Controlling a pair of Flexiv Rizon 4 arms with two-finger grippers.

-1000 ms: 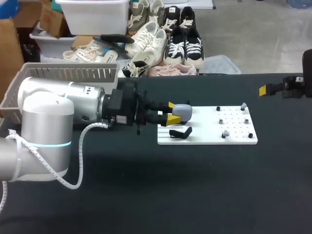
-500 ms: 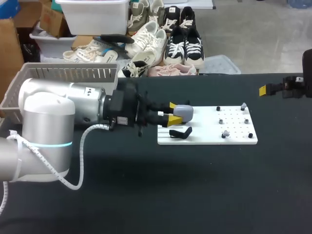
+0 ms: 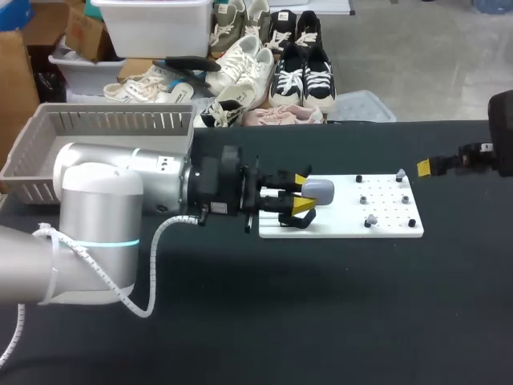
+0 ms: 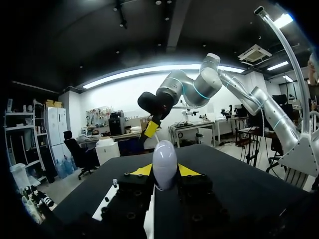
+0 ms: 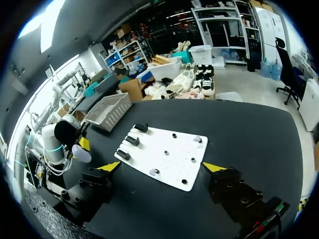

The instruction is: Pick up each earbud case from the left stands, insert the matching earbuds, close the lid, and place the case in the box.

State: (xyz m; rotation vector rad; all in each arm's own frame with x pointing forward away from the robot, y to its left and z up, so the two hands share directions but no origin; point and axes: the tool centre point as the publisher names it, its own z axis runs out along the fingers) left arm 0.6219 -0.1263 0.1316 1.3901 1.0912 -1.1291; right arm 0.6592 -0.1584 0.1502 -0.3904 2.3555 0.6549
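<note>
Over the board (image 3: 337, 226), left gripper (image 3: 303, 192) tight on case (image 4: 165, 163); right gripper (image 5: 162, 168) spread wide, in wrist and head views.

Table (image 3: 321, 321): black, filling the lower frame below my arms.
White board (image 3: 385, 228): flat on it, right of centre.
Basket (image 3: 48, 152): grey, slatted, upper left corner.

Right arm (image 3: 503, 132) mostly beyond the head view's edge

Case (image 4: 164, 162) – glossy plastic; tbl (image 3: 321, 305) matt.
</note>
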